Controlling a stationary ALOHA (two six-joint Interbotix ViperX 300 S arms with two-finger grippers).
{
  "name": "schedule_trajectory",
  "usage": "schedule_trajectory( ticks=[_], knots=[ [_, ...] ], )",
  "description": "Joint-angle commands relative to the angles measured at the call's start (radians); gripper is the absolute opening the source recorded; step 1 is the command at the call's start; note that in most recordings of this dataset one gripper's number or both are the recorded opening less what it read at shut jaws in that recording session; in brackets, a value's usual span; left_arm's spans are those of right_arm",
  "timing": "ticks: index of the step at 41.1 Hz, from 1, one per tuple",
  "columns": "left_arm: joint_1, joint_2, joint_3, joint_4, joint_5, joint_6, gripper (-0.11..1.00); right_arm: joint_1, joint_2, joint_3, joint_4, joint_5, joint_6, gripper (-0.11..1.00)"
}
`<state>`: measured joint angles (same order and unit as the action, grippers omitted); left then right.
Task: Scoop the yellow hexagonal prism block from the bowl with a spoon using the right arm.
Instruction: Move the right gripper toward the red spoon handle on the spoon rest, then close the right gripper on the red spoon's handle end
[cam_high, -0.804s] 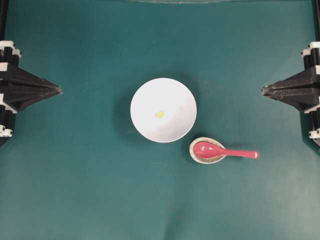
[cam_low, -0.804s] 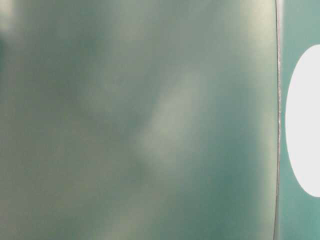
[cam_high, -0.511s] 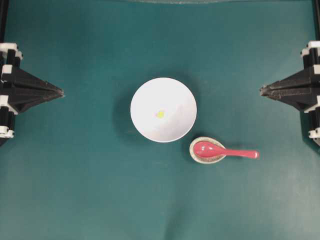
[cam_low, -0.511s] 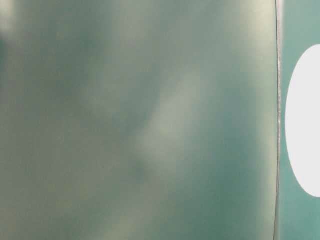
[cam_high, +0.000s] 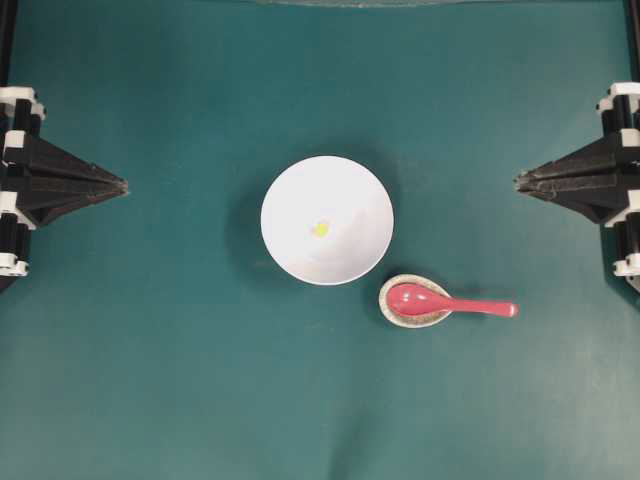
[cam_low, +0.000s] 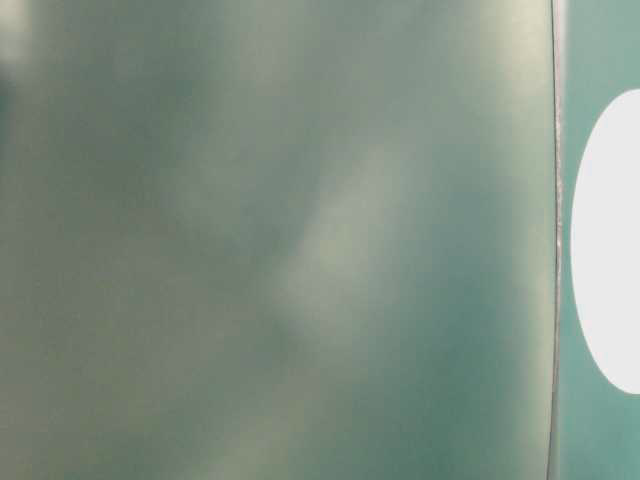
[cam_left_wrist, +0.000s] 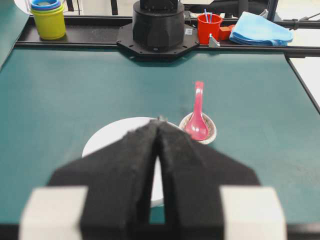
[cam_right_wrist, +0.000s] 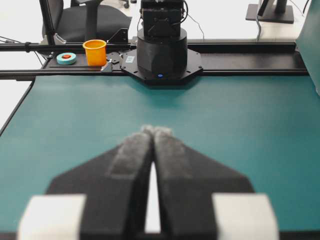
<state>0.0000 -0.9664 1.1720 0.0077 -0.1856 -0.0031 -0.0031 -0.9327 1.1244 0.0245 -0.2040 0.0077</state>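
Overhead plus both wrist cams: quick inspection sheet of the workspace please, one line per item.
Surface: teal table mat, flat.
Job's things: yellow block inside white bowl; red spoon, scoop resting in speckled dish, handle pointing toward the right arm's side.
Clutter: nothing seen on the mat.
Grippers: left gripper and right gripper at opposite edges, tips together, holding nothing.
Cables: cables behind the far arm base.
Surroundings: stacked cups, red cup, blue cloth; orange cup, tape roll.
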Motion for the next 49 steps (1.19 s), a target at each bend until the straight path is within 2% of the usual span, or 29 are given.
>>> schedule_trajectory(
  ticks=[1,8,15,32,36,41,49],
  knots=[
    [-0.002,0.009,-0.026,0.002,-0.003,-0.005,-0.01,0.002,0.008,-0.031,0.008,0.002,0.006,0.15],
    [0.0,0.009,-0.028,0.002,-0.003,-0.02,-0.01,0.002,0.018,-0.037,0.008,0.034,0.032,0.38],
    [-0.002,0.009,-0.028,0.002,-0.003,-0.032,-0.01,0.002,0.038,-0.041,0.011,0.1,0.067,0.49],
    [-0.002,0.009,-0.026,0.002,-0.002,-0.032,-0.01,0.006,0.133,-0.015,0.026,0.095,0.086,0.52],
    [-0.002,0.011,-0.026,0.002,0.003,-0.032,-0.01,0.018,0.187,0.02,0.04,0.028,0.089,0.52],
    [-0.002,0.012,-0.026,0.002,0.009,-0.032,-0.01,0.044,0.27,0.083,0.092,-0.109,0.091,0.52],
    [-0.002,0.015,-0.026,0.002,0.026,-0.031,-0.01,0.137,0.442,0.167,0.183,-0.37,0.089,0.51]
  ],
)
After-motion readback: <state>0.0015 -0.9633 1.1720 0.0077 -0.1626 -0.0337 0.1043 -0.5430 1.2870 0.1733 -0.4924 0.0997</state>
